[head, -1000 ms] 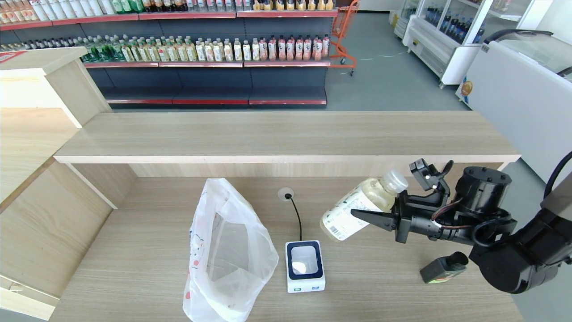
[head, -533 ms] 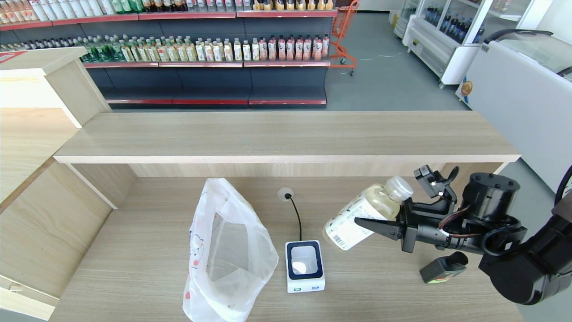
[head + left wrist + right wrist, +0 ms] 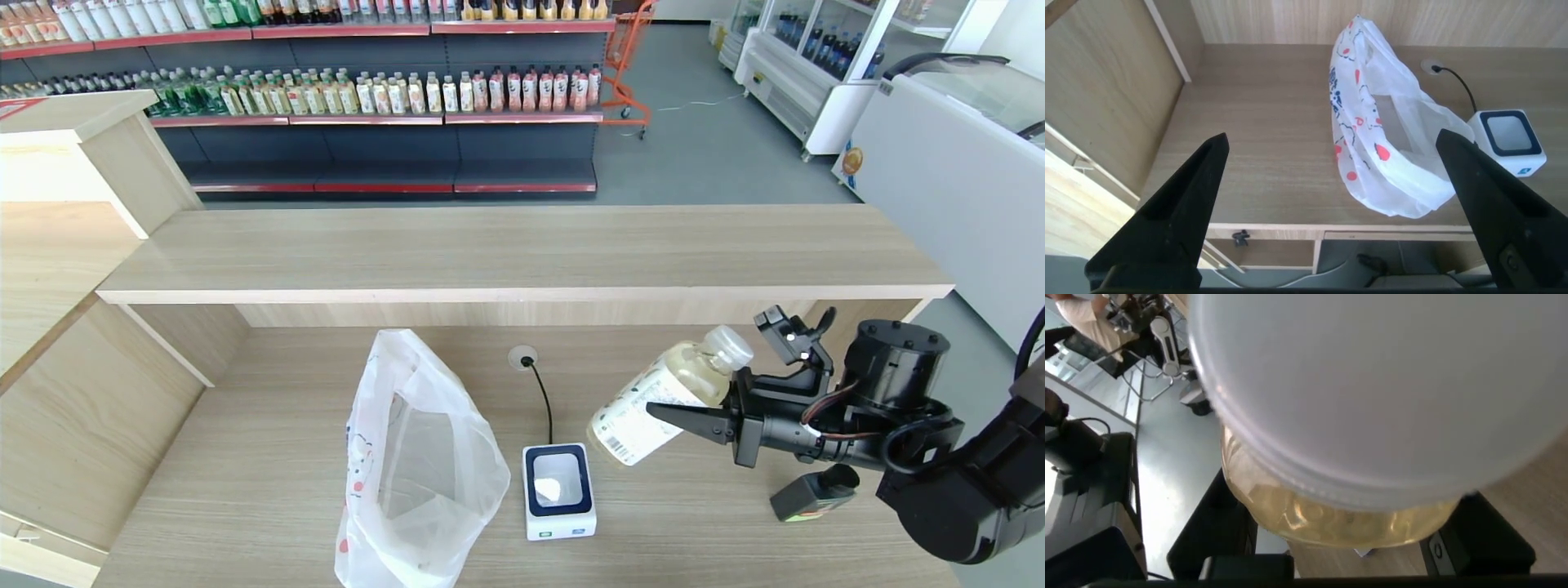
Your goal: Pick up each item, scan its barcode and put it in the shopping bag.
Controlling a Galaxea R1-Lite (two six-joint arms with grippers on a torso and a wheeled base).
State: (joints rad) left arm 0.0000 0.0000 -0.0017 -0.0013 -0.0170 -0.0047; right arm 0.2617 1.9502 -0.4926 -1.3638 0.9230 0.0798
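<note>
My right gripper (image 3: pixel 679 402) is shut on a clear bottle (image 3: pixel 663 394) of pale yellow drink with a white cap. It holds the bottle tilted above the counter, label end pointing down and left, just right of the white barcode scanner (image 3: pixel 558 490). In the right wrist view the cap (image 3: pixel 1372 384) is close up, with the yellow liquid (image 3: pixel 1347 518) behind it between dark fingers (image 3: pixel 1221 535). The white plastic shopping bag (image 3: pixel 412 465) stands open left of the scanner. My left gripper (image 3: pixel 1331 137) is open, out of the head view, with the bag (image 3: pixel 1388 155) and the scanner (image 3: pixel 1511 139) in front of it.
A small dark item (image 3: pixel 812 494) lies on the counter (image 3: pixel 245 490) under my right arm. The scanner's black cable (image 3: pixel 540 400) runs back to a hole in the counter. A raised wooden ledge (image 3: pixel 522 253) borders the far side, and a side panel (image 3: pixel 90 425) closes the left.
The right gripper has lowered the bottle's label end slightly toward the scanner. The head view has shifted a little. The bag and scanner have stayed put.
</note>
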